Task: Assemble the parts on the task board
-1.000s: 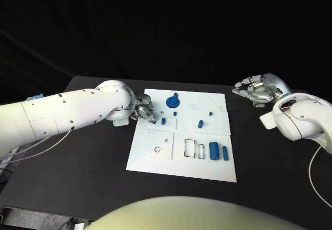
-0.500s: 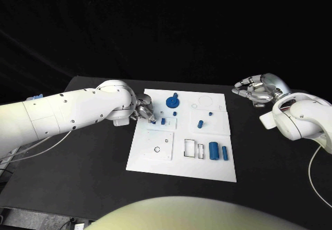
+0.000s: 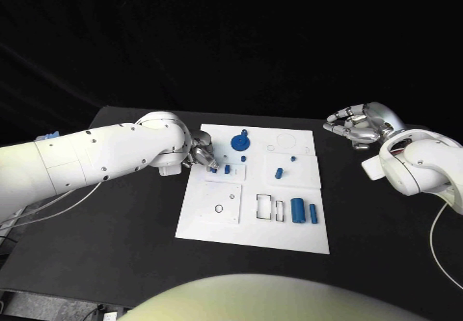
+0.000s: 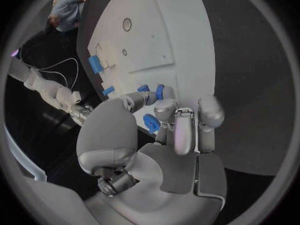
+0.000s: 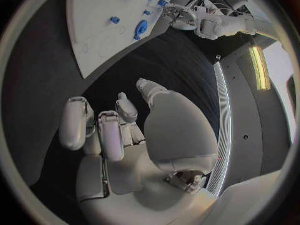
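- Black tabletop [image 3: 116, 254] spreads under me, with darkness beyond its far edge; the white task board [image 3: 217, 224] lies in the middle of it, its long sides running from the near edge toward the far one.
- On the board I see blue parts: a round disc [image 3: 240, 142] near the far end, a short peg [image 3: 278, 172] around the middle, and a larger cylinder [image 3: 299, 210] with a thin piece [image 3: 314, 212] just beside it toward the near right corner.
- My left hand [image 3: 201, 157] sits over the board's left edge, fingertips pointing down above a small blue part [image 3: 227, 169] by a square recess.
- My left wrist view gives what the head view cannot: my fingers [image 4: 164, 108] curl in close together with small blue pieces [image 4: 152, 122] below their tips; whether I touch or truly pinch one I cannot tell.
- My right hand [image 3: 355, 124] hangs off the board, over the far right corner of the tabletop, well apart from every part.
- My right wrist view shows those fingers [image 5: 107, 130] loosely curled, apart, holding nothing, with the board [image 5: 94, 40] and my other arm far across.
- Compared with a second ago, nothing has moved: both my hands and all the parts lie as they did.
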Robot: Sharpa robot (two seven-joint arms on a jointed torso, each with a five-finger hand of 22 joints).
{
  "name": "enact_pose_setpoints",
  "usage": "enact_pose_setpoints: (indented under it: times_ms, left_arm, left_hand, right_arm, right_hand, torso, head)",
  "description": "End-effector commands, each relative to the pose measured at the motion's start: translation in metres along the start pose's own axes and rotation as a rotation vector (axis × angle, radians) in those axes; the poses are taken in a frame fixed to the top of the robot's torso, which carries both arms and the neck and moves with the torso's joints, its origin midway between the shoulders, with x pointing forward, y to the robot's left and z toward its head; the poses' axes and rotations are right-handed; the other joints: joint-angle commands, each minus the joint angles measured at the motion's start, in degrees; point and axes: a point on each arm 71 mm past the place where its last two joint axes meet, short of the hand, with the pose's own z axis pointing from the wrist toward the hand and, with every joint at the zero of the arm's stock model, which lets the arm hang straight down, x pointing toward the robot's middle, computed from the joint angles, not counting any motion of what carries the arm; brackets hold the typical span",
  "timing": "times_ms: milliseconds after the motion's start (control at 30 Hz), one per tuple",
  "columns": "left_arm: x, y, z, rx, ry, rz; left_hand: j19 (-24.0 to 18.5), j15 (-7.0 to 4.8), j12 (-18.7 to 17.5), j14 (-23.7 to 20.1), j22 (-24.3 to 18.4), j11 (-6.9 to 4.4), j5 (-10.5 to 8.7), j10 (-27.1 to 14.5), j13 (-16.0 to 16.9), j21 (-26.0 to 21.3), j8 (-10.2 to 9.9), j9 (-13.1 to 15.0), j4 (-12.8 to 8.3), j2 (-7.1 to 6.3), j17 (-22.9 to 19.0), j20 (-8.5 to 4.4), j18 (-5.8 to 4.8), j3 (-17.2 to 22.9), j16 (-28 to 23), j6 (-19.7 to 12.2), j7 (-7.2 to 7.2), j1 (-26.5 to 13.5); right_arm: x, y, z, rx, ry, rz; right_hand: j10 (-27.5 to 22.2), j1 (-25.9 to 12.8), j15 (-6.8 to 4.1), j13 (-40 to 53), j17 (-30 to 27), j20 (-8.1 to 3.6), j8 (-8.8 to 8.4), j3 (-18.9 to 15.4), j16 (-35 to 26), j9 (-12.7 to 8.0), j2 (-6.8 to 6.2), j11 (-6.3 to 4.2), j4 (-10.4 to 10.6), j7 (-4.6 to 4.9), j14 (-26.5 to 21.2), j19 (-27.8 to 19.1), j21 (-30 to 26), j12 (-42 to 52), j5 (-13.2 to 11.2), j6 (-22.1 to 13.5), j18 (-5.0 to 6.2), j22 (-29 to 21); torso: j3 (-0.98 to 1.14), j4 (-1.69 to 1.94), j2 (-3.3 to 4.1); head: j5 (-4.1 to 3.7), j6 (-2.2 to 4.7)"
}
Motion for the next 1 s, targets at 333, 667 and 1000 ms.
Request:
enact_pose_setpoints:
  times_ms: [333,667,1000]
  left_arm:
    - [0.0069,-0.0036,0.0036,-0.004,0.049,0.004]
    - [0.0070,-0.0023,0.0046,-0.016,0.054,0.006]
    - [0.0058,-0.0005,0.0043,-0.022,0.044,0.000]
  left_hand:
    - [0.41,-0.32,0.56,3.69,-0.28,-0.18,-0.90,0.46,0.49,-0.58,-0.01,-0.58,-4.88,1.24,5.38,-0.02,-1.03,3.99,0.15,1.51,-1.40,-1.24]
    - [0.72,-0.51,0.64,3.68,-0.59,-0.43,-1.21,0.36,0.99,-1.21,-0.25,-1.46,-0.63,0.40,5.38,-0.18,-1.06,-4.68,0.15,1.95,-1.81,-2.66]
    - [0.95,-0.56,0.90,3.68,-0.72,-0.46,-1.29,0.38,1.81,-1.52,-0.61,-2.31,3.72,-0.33,5.41,-0.27,-1.07,-11.91,0.16,2.53,-1.85,-2.80]
  right_arm:
    - [0.0004,0.0003,0.0000,-0.008,0.006,-0.004]
    - [0.0000,0.0001,-0.0001,-0.008,0.004,-0.004]
    - [-0.0001,-0.0001,-0.0001,-0.008,0.003,-0.004]
  right_hand:
    - [-0.03,0.31,-0.36,-0.05,4.13,-0.05,0.33,0.04,-0.39,0.06,-0.34,-0.07,0.18,0.14,3.34,-0.16,-0.23,-0.11,0.28,-0.42,0.72,1.43]
    - [-0.03,0.31,-0.36,-0.05,4.13,-0.05,0.33,0.04,-0.39,0.06,-0.34,-0.07,0.18,0.14,3.34,-0.16,-0.23,-0.11,0.28,-0.42,0.72,1.43]
    - [-0.11,0.33,-0.36,-0.14,4.08,-0.06,0.38,0.04,-0.42,0.06,-0.35,-0.07,0.19,0.14,3.33,-0.14,-0.24,-0.17,0.47,-0.46,0.71,1.43]
  torso:
    - [0.00,0.00,-0.01]
    - [-0.01,-0.02,-0.04]
    - [-0.02,-0.05,-0.04]
  head:
    - [-0.18,0.01]
    - [-0.29,0.01]
    - [-0.34,0.01]
